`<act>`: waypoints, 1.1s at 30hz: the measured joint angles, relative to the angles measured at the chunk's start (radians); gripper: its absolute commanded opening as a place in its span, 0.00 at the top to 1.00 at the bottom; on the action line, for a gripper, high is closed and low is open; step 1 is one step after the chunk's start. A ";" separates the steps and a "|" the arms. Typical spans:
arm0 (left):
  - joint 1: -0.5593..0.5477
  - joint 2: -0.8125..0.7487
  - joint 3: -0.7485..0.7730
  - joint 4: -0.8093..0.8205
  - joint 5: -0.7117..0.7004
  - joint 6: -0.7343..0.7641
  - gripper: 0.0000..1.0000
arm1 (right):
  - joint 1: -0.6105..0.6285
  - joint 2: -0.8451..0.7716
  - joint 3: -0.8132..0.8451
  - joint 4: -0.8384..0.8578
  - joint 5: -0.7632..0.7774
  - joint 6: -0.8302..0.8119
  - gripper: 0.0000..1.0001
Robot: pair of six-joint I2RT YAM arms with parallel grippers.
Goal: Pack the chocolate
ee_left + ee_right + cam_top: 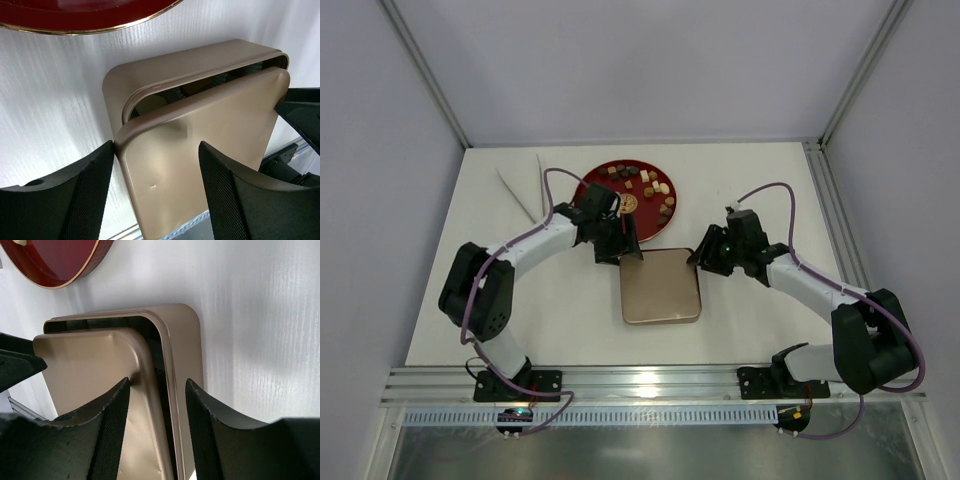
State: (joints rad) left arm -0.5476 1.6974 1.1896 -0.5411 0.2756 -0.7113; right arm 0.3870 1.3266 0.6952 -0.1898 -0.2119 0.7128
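On your tabletop [520, 320] the box [165, 75] sits mid-way with its lid [200, 150] skewed over it. Both arms work its far corners, likely to lift the lid. The left gripper [156, 146] stands about two-thirds open astride the far-left corner, holding nothing. The right gripper [157, 381] is about half open over the lid's edge and box wall, and you can't tell whether it pinches. The plate [595, 180] by the far edge carries the chocolate [655, 185]; until the lid clears it blocks packing, while the white strips [517, 193] near the far-left corner nearly meet at one end.
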 measured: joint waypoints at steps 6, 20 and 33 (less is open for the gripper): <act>0.000 0.017 0.015 -0.010 -0.007 0.005 0.33 | 0.000 0.000 0.000 0.019 -0.012 -0.008 0.41; 0.000 0.078 0.074 -0.019 -0.015 0.005 0.34 | 0.000 0.000 0.000 0.054 -0.052 -0.036 0.39; 0.000 0.119 0.133 -0.028 -0.023 0.005 0.32 | 0.000 0.006 -0.011 0.062 -0.064 -0.056 0.43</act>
State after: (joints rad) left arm -0.5476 1.8160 1.3228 -0.5694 0.2523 -0.7059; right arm 0.3870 1.3331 0.6838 -0.1276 -0.2760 0.6563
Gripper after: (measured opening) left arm 0.680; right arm 0.571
